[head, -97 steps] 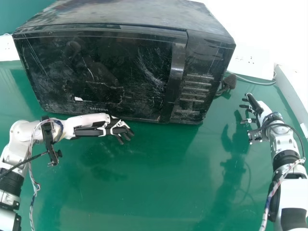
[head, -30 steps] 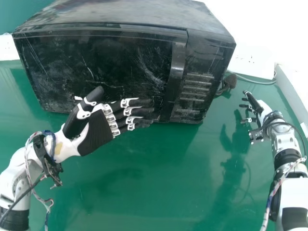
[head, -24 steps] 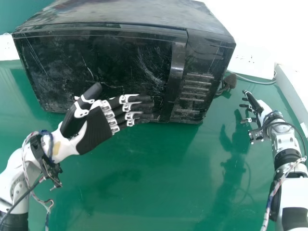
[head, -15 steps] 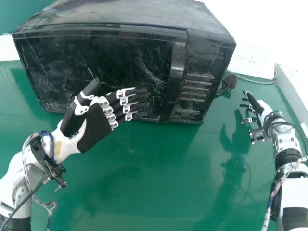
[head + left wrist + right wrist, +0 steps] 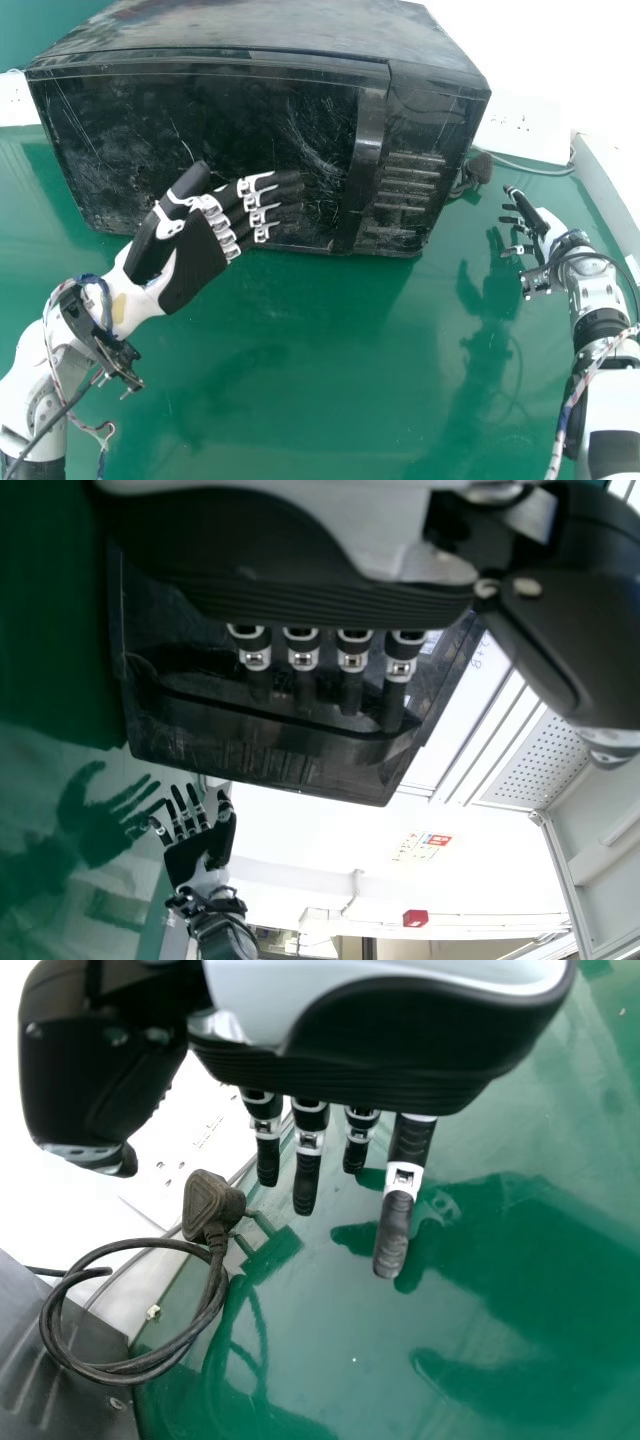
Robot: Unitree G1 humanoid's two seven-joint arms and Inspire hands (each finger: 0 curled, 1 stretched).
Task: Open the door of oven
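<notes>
The oven [image 5: 250, 28] is seen at the far side of the green counter [image 5: 330, 350], its front turned toward the robot, and its door [image 5: 110, 140] is shut. The upright handle [image 5: 368, 140] is set at the door's right side, beside the control panel [image 5: 412, 170].

The left hand [image 5: 198, 258] is held open before the lower part of the door — fingers straight and pointed toward the handle, thumb spread upward. In the head view the fingertips are placed left of the handle; whether the door is touched cannot be told. Nothing is gripped by either hand. Between the left hand and the right hand [image 5: 548, 228], a broad stretch of counter is left open in front of the oven's lower edge.

The right hand is also open, held right of the oven and well apart from it, with its straight fingers seen over the counter in the right wrist view. The oven's right side is neighboured by a black plug [image 5: 207, 1205] with a looped cord [image 5: 75, 1345], near the counter's edge.

Reflections are caught on the glossy counter, and scratches are spread over the door. A pale strip [image 5: 606, 185] is run along the counter's right side. In the room, a white wall [image 5: 320, 855], a perforated panel [image 5: 548, 765] and a small red box [image 5: 415, 918] are seen.
</notes>
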